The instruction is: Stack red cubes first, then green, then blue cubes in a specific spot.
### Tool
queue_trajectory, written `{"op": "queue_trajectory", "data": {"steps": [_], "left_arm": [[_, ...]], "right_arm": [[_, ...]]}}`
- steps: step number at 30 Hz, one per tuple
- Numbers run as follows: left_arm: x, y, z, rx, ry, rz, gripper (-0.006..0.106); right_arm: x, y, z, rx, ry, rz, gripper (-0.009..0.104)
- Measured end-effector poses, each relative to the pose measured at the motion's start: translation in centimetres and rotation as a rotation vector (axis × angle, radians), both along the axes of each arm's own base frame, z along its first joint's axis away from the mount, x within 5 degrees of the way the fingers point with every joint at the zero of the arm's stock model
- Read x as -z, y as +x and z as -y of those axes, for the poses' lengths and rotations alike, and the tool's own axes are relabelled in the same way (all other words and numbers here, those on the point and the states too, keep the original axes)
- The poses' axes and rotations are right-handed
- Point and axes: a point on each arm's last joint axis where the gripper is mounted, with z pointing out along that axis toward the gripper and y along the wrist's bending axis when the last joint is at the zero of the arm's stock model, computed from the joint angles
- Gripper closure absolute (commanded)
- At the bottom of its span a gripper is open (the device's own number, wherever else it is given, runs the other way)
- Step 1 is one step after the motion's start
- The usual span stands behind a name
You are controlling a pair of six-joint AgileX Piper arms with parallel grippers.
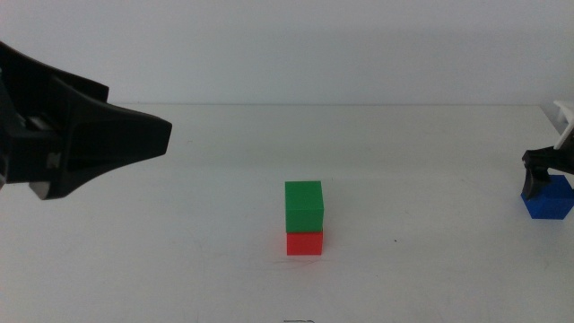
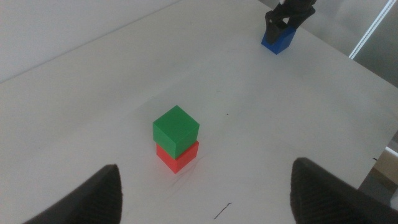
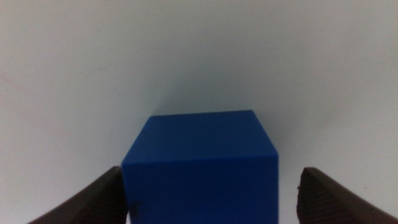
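The green cube (image 1: 303, 205) sits on the red cube (image 1: 305, 243) as a two-high stack at the table's middle; the left wrist view shows the same green cube (image 2: 176, 127) and red cube (image 2: 179, 157). The blue cube (image 1: 548, 204) rests on the table at the far right. My right gripper (image 1: 543, 172) is lowered over it. In the right wrist view the blue cube (image 3: 199, 165) lies between the open jaws of that gripper (image 3: 211, 177), one jaw close to its side, the other apart. My left gripper (image 1: 134, 133) hovers open at the left, away from the stack.
The white table (image 1: 179, 260) stretches bare around the stack. Its right edge shows in the left wrist view past the blue cube (image 2: 278, 38) and the right gripper (image 2: 288, 15).
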Motion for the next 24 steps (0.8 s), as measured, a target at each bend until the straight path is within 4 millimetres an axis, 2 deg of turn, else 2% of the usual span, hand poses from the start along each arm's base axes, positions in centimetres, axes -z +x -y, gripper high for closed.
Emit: {"op": "queue_trajectory", "data": {"steps": [2, 5, 7, 9, 12, 15, 17, 21, 24], "left_arm": [[0.0, 0.0, 0.0, 0.000, 0.000, 0.000, 0.009], [0.0, 0.0, 0.0, 0.000, 0.000, 0.000, 0.009], [0.0, 0.0, 0.0, 0.000, 0.000, 0.000, 0.009], [0.0, 0.0, 0.0, 0.000, 0.000, 0.000, 0.009], [0.0, 0.0, 0.0, 0.000, 0.000, 0.000, 0.009], [0.0, 0.0, 0.0, 0.000, 0.000, 0.000, 0.009], [0.0, 0.0, 0.0, 0.000, 0.000, 0.000, 0.009], [0.0, 0.0, 0.0, 0.000, -0.001, 0.000, 0.009], [0.0, 0.0, 0.0, 0.000, -0.001, 0.000, 0.009]], "right_arm": [[0.3, 0.0, 0.0, 0.000, 0.001, -0.007, 0.024], [0.8, 0.2, 0.0, -0.001, 0.002, -0.011, 0.044], [1.0, 0.2, 0.0, -0.001, 0.002, -0.013, 0.066], [0.9, 0.2, -0.1, -0.005, 0.001, -0.016, 0.094], [-0.4, -0.1, -0.9, -0.025, -0.007, -0.016, 0.096], [-3.8, -0.7, -3.5, -0.036, -0.004, 0.019, 0.096], [-6.6, -1.4, -6.0, -0.025, 0.002, 0.054, 0.096], [-12.1, -2.4, -12.3, -0.030, 0.001, 0.165, 0.096], [-14.5, -3.0, -17.8, -0.054, 0.022, 0.250, 0.096]]}}
